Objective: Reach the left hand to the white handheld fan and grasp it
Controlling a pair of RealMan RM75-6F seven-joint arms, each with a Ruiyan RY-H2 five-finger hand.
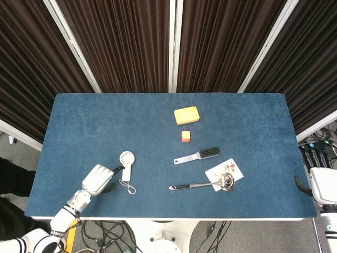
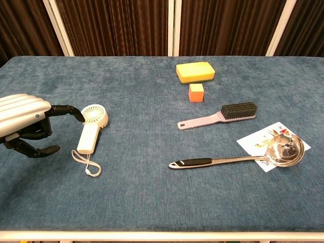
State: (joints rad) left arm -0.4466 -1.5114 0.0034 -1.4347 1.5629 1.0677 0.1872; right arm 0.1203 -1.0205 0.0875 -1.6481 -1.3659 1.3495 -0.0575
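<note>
The fingers (image 2: 63,109) of the left hand (image 2: 25,124) are spread apart and hold nothing, and one dark fingertip reaches right up to the white handheld fan (image 2: 92,129), which lies flat on the blue table (image 2: 152,202) at about 3 o'clock from the hand, with its round head away from the robot and its cord loop (image 2: 86,164) nearest the robot. The right hand (image 1: 320,176) hangs off the table's edge, far over at 3 o'clock, and its fingers are spread open. A brush (image 2: 217,115) and a shiny ladle (image 2: 243,158) lie well apart from the fan at 3 o'clock, and a yellow sponge (image 2: 195,72) and an orange block (image 2: 196,92) sit at about 2 o'clock from it.
</note>
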